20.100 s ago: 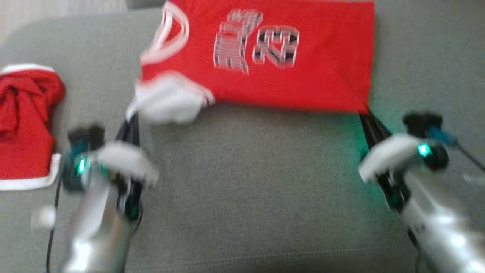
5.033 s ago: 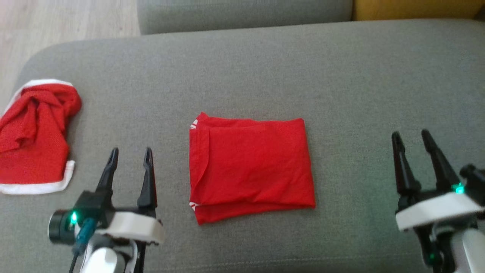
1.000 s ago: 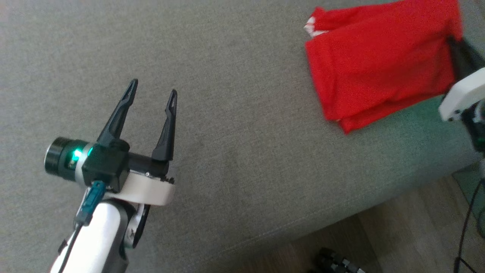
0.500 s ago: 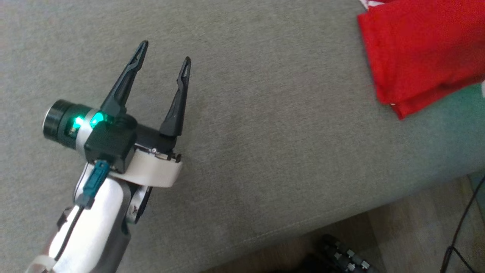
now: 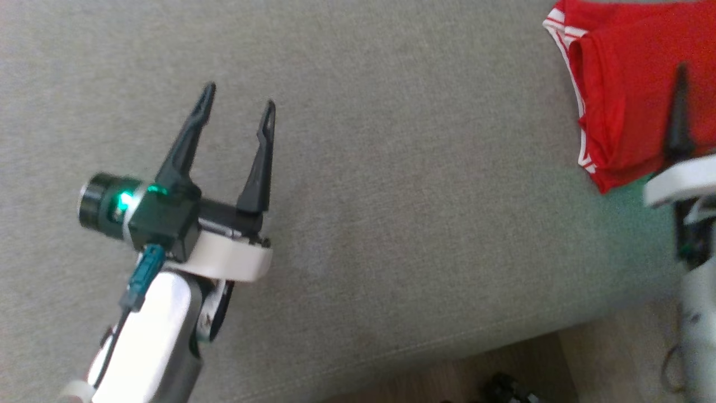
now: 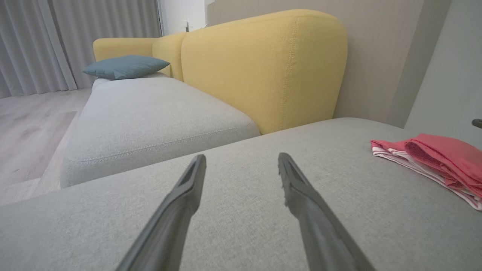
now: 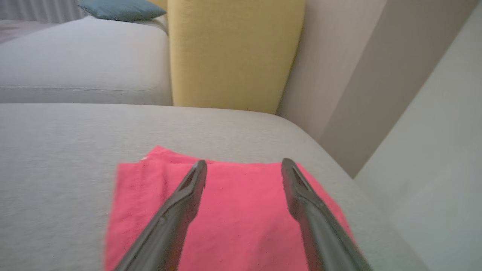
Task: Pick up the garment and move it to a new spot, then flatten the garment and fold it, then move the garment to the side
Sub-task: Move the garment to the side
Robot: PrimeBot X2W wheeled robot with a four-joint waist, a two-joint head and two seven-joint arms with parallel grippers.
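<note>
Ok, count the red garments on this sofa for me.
2. The folded red garment lies near the right end of the grey seat, beneath the open right claw. The other lies near the left end, outside the current views.

A grey fabric sofa seat [image 5: 391,212] carries two red garments [image 5: 626,101] with white trim, one folded and lying flat toward its right end
</note>
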